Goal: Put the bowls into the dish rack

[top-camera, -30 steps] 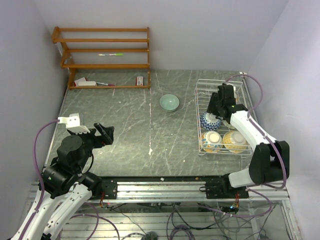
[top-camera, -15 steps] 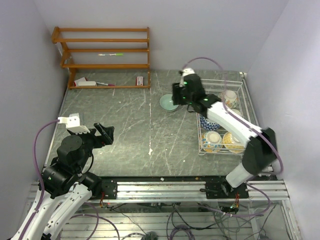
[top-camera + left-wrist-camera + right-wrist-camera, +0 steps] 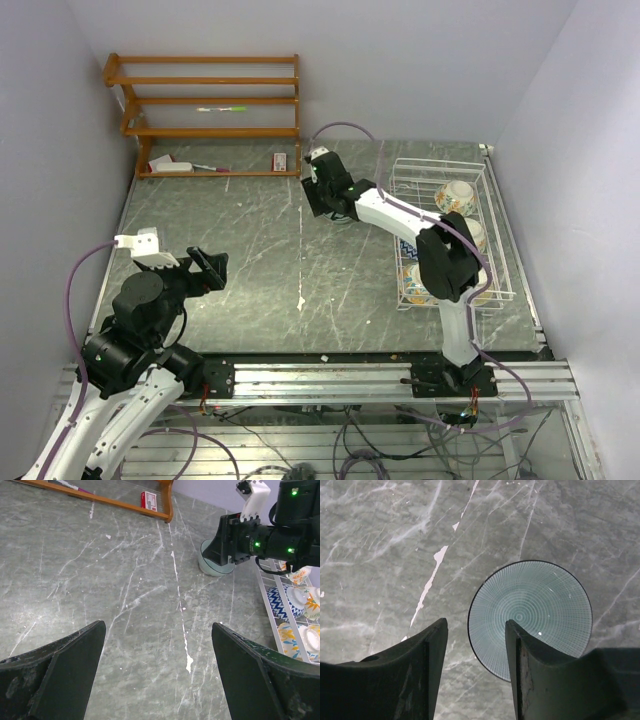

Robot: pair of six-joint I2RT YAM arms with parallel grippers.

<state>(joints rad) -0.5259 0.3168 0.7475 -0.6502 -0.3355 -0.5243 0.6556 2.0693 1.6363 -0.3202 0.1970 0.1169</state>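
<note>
A pale green bowl [image 3: 530, 610] with fine ring lines stands on the grey table left of the white wire dish rack [image 3: 420, 162]. My right gripper [image 3: 476, 624] hangs open above the bowl's left rim, one finger over the inside and one over the table. In the top view this gripper [image 3: 322, 190] hides most of that bowl; in the left wrist view the bowl [image 3: 214, 566] shows beneath it. Several patterned bowls [image 3: 455, 195] sit in the rack, among them a blue one [image 3: 281, 602]. My left gripper [image 3: 157, 626] is open and empty, far off at the near left [image 3: 205, 268].
A brown wooden shelf unit [image 3: 210, 110] stands at the back left with small items on it, including a red box [image 3: 149, 500]. White chips mark the table's middle [image 3: 189, 664]. The right arm stretches across the rack's left side.
The right arm swung left from over the dish rack to above the pale green bowl, and its jaws narrowed slightly. The left arm has not moved.
</note>
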